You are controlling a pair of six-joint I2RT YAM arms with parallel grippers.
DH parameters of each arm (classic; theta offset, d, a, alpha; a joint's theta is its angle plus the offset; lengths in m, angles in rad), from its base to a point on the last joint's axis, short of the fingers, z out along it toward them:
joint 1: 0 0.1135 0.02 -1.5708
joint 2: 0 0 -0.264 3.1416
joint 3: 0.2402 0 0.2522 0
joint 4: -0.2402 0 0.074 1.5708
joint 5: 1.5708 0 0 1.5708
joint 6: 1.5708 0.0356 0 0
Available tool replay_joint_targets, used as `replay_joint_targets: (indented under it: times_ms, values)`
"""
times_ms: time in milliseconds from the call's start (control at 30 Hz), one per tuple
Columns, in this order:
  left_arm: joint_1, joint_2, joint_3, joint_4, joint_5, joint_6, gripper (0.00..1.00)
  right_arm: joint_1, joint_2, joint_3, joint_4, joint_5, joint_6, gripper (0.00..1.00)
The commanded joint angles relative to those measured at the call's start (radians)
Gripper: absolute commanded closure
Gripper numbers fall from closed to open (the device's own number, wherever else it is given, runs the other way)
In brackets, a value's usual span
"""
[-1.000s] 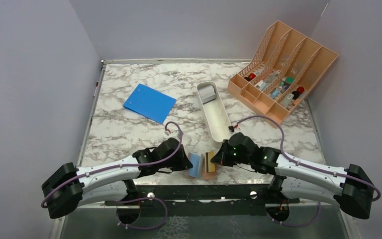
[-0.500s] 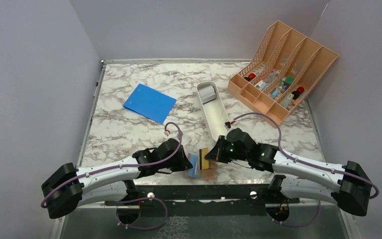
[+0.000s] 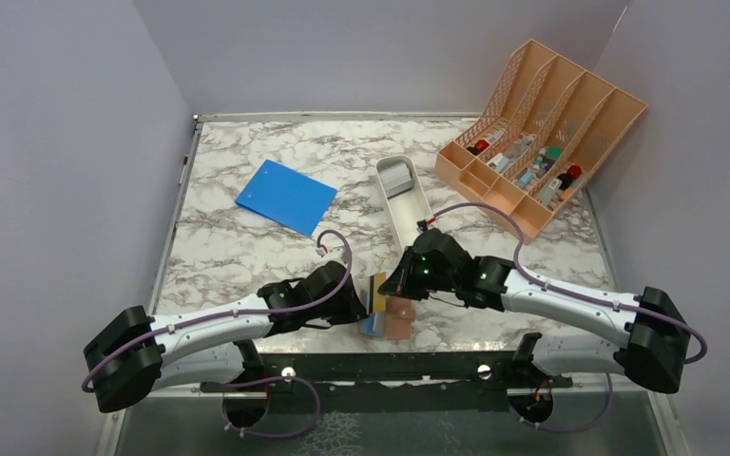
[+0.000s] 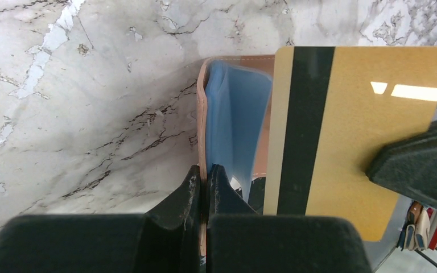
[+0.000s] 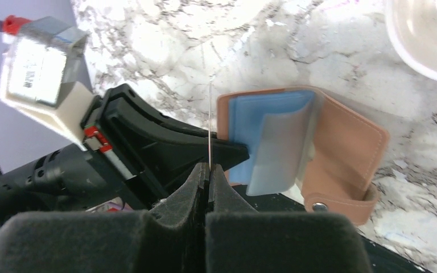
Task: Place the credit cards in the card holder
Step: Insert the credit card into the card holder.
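The brown card holder [image 3: 397, 321] lies open at the table's near edge, its pale blue inside [image 4: 236, 122] showing. My left gripper [image 4: 206, 173] is shut on the holder's left cover [image 5: 223, 122] and holds it up. My right gripper [image 5: 209, 169] is shut on a gold-brown credit card [image 4: 364, 136] with a black stripe, held upright over the left part of the open holder. In the top view that card [image 3: 378, 291] stands between the two grippers. More cards [image 3: 397, 178] lie in the far end of the white tray. The holder's snap stud [image 5: 320, 207] faces the table edge.
A long white oblong tray [image 3: 416, 228] runs back from the right gripper. A blue notebook [image 3: 286, 197] lies at the back left. A peach lattice organiser [image 3: 539, 133] with small items stands at the back right. The table's dark front rail [image 3: 380, 366] lies just below the holder.
My right gripper has moved left and a little away from me, carrying the gold-brown card from over the holder's right half to beside its left cover. The left gripper has held still.
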State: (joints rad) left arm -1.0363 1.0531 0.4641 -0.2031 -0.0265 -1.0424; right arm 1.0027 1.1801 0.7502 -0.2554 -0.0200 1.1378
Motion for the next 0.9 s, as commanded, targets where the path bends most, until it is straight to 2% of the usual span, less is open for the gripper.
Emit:
replay_joint_targets:
  times_ms: [0,333,567,700,867]
  values:
    - [-0.005,-0.013,0.025,0.002,-0.033,0.008,1.00,0.012,0.027,0.040,-0.112,0.060,0.046,0.99]
    - [-0.005,-0.003,0.027,0.005,-0.033,0.014,1.00,0.024,0.108,0.046,-0.105,0.066,0.026,0.99]
    - [-0.005,-0.013,0.016,0.006,-0.038,0.015,1.00,0.023,0.126,0.080,-0.221,0.142,-0.019,0.99]
    - [-0.006,-0.026,-0.029,0.028,-0.034,0.002,1.00,0.024,0.057,-0.001,-0.149,0.120,-0.097,0.99]
    - [-0.005,-0.028,-0.063,0.047,-0.022,-0.008,0.91,0.024,-0.013,-0.160,-0.001,0.037,-0.141,0.99]
